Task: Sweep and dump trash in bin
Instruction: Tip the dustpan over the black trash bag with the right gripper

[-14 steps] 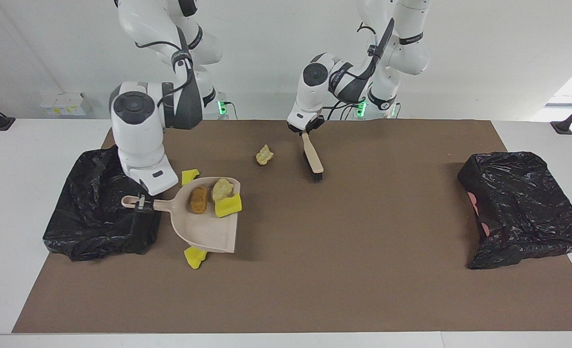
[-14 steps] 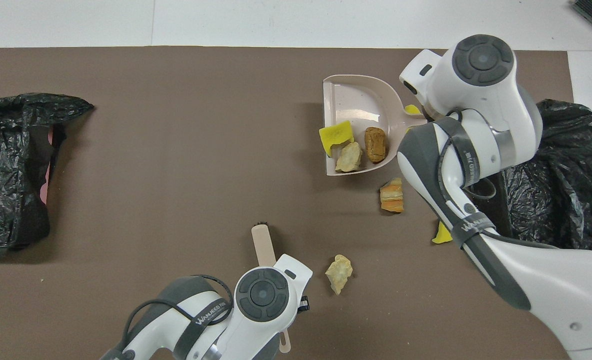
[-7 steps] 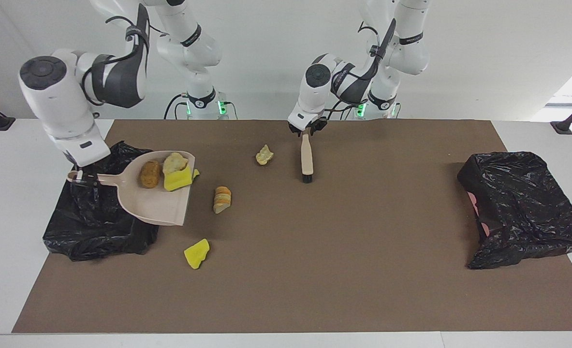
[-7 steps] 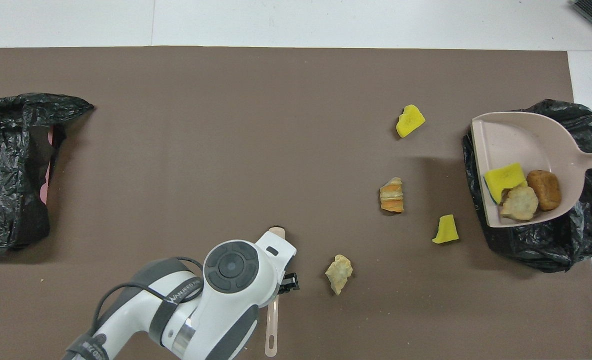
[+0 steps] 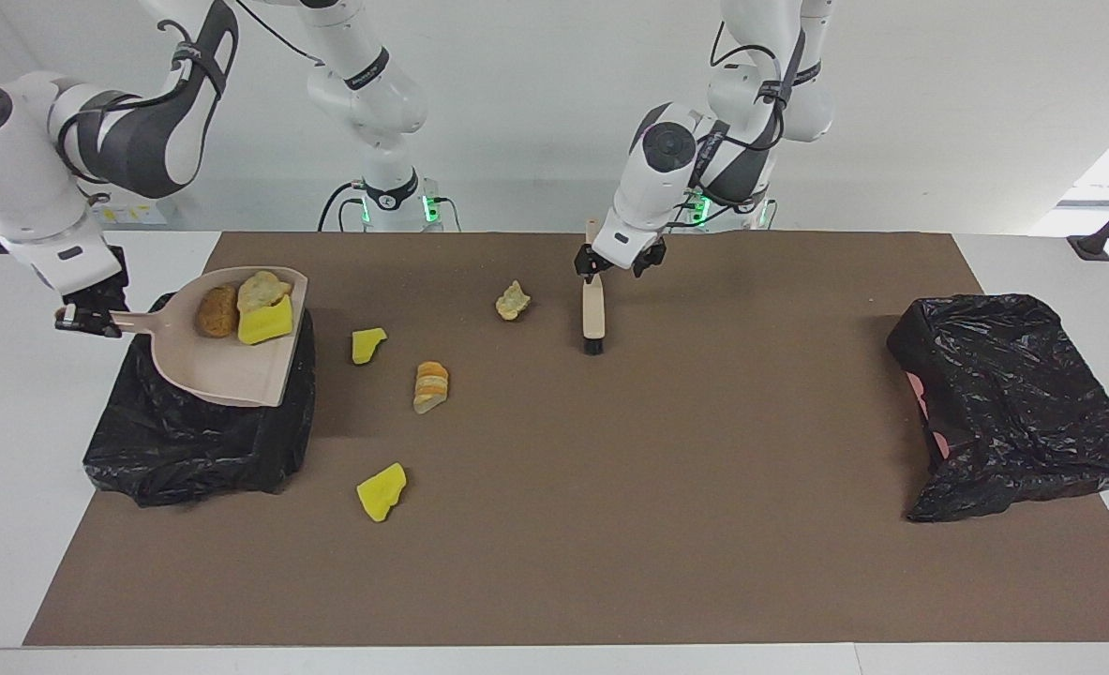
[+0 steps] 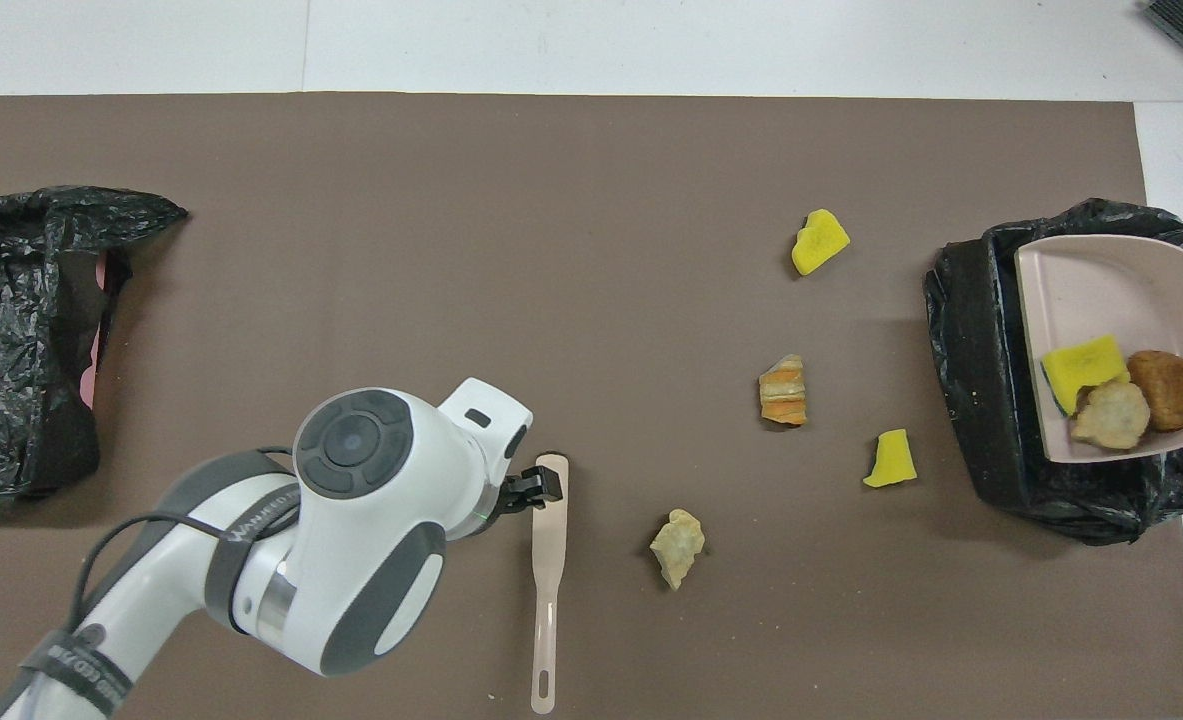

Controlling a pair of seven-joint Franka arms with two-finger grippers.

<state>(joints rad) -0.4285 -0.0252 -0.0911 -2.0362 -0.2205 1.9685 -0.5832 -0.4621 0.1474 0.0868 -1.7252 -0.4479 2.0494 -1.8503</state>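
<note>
My right gripper is shut on the handle of the beige dustpan, holding it over the black-bagged bin at the right arm's end. In the pan lie three pieces of trash: a brown bread lump, a pale chunk and a yellow sponge. Loose on the mat are a yellow wedge, an orange bread piece, another yellow wedge and a pale chunk. The brush lies flat on the mat. My left gripper hangs open well above its head end, apart from it.
A second black-bagged bin sits at the left arm's end of the brown mat. The left arm's wrist covers the mat beside the brush in the overhead view.
The right arm lifted the dustpan with three pieces off the mat and carried it over the bin. The left gripper opened and let go of the brush, which now lies on the mat.
</note>
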